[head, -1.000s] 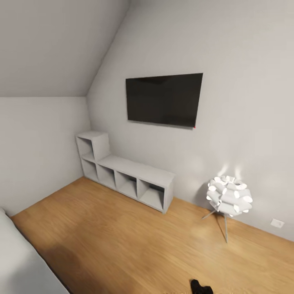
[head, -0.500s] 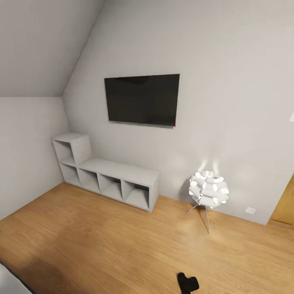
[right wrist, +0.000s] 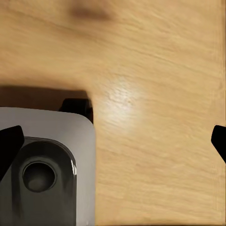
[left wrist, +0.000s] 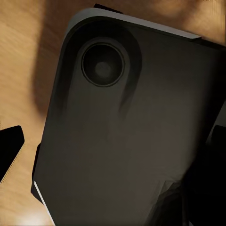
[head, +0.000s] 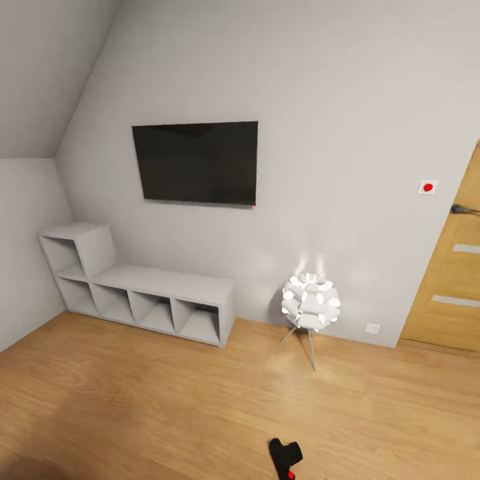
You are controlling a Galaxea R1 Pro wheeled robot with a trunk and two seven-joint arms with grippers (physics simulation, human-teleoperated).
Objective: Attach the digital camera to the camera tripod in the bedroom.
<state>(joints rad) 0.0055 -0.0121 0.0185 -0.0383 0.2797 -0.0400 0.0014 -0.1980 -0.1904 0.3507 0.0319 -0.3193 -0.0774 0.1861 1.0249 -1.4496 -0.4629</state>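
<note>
1. White walls and a sloped ceiling frame the bedroom, with a light wood plank floor (head: 167,393) running across the head view.
2. Far left, a low grey cube shelf (head: 133,287) sits against the wall, with a black wall-mounted TV (head: 195,162) above it.
3. Moving right: a glowing white petal lamp (head: 311,303) on thin legs, then a wall switch with a red dot (head: 428,187), then a wood door (head: 453,267) at the edge.
4. Down at the bottom edge lies the digital camera (head: 285,457), a small black shape on the floor with a red spot showing, just ahead of the robot and a touch right of centre. Its long axis is hard to call with the frame cutting it off.
5. I judge the right arm is probably the nearer one, but that's uncertain, with no gripper visible in the head view.
6. The left wrist view looks onto a dark robot body panel (left wrist: 122,132) over floor; how far open that pincer is, I cannot tell.
7. The right wrist view adds bare planks beside a grey panel (right wrist: 44,169), with dark fingertips (right wrist: 9,143) at opposite edges: spread wide, holding nothing.
8. No tripod among these things; finding it comes after the pickup.
</note>
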